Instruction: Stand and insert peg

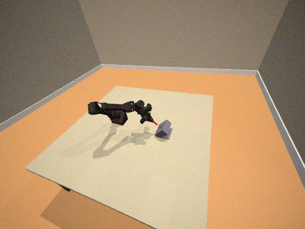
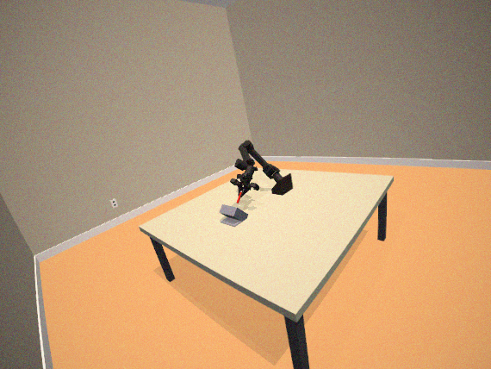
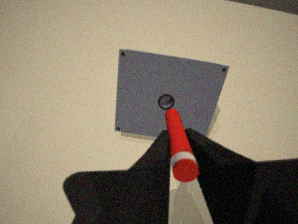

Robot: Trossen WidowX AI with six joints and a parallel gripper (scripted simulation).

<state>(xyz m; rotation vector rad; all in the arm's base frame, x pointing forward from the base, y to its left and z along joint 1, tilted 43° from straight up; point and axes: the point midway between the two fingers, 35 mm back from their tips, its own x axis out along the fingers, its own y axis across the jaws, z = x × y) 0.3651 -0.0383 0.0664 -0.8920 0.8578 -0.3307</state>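
Note:
The red peg (image 1: 154, 122) (image 2: 239, 198) (image 3: 179, 134) is held in my gripper (image 1: 152, 120) (image 2: 241, 192) (image 3: 176, 134), which is shut on it. The peg slants downward. Its white band is at the end near the wrist camera, and its plain end points away from the fingers toward the panel. The grey sloped panel (image 1: 162, 128) (image 2: 233, 211) (image 3: 142, 90) stands on the table. Its round hole (image 3: 166, 102) shows in the wrist view just beyond the peg's plain end. The peg appears outside the hole, above the panel face; the exact gap is hard to tell.
The pale table (image 1: 174, 174) (image 2: 276, 241) (image 3: 50, 100) carries the panel and the arm's dark base (image 1: 120, 117) (image 2: 282, 184). The panel has a flat foot at its back. Arm shadows fall on the table beside the panel.

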